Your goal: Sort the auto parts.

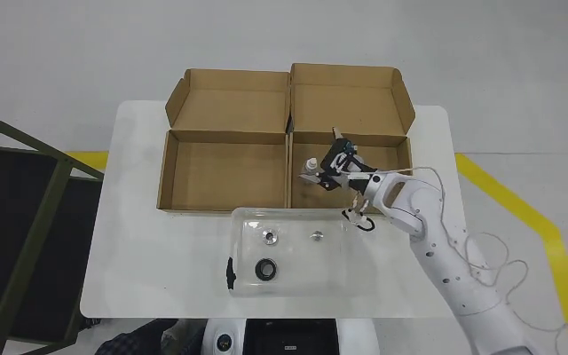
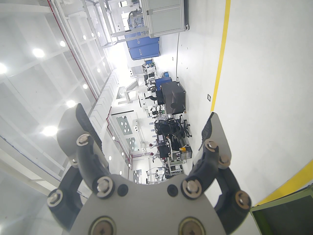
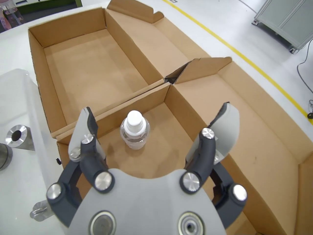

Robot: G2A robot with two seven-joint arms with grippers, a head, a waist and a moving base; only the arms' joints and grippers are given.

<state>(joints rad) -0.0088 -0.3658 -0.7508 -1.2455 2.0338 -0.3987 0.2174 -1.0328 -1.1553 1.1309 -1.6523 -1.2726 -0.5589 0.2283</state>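
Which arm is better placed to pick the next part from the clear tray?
Probably right. The right tool hangs open over the right box, just beside the clear tray; the left tool, also open, faces away from it.

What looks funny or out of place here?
The little bottle standing in the right box looks odd: the tray holds metal pieces and a black ring, while this is a clear, white-capped bottle. Nothing looks spilled or broken.
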